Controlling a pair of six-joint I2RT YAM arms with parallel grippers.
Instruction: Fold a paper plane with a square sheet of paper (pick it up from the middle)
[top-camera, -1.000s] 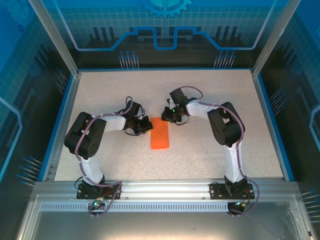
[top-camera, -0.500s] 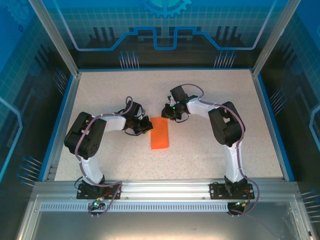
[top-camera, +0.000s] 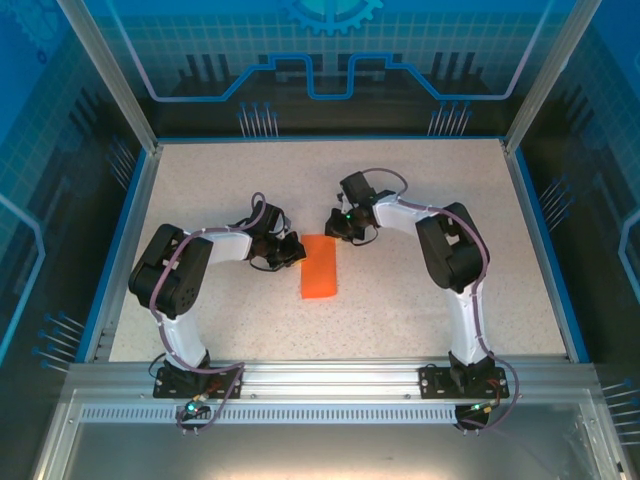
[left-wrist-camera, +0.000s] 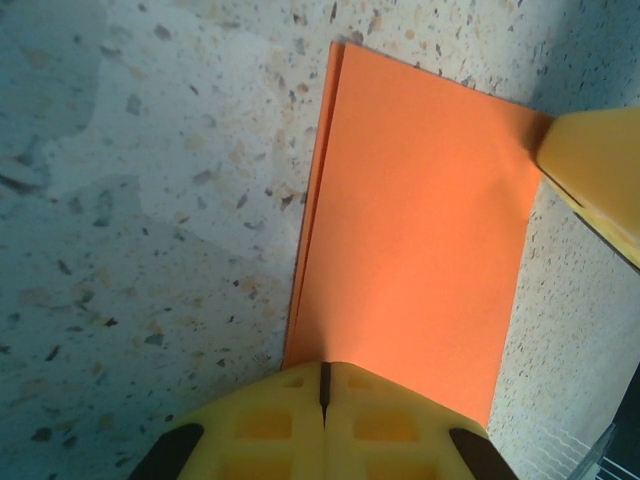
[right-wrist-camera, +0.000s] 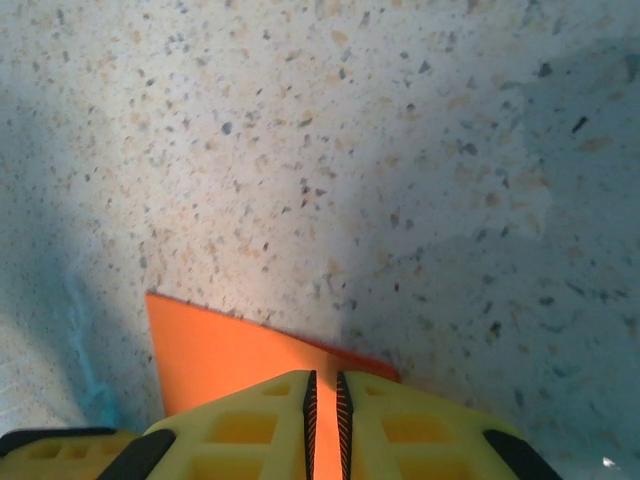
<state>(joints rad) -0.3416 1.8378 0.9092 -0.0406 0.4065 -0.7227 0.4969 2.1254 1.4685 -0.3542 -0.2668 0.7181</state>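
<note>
Right hand (right-wrist-camera: 322, 382) barely shifted, part open at far edge of paper (left-wrist-camera: 420, 230) | left hand (left-wrist-camera: 322, 372) closed on paper | table (top-camera: 420, 180) roomy

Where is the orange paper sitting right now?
In the top view the orange paper, folded to a rectangle, lies flat at the table centre, its far end between the left gripper and the right gripper.

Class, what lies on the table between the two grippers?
The orange sheet of paper, folded in half, lies between the left gripper and the right gripper; the top and left wrist views show it.
</note>
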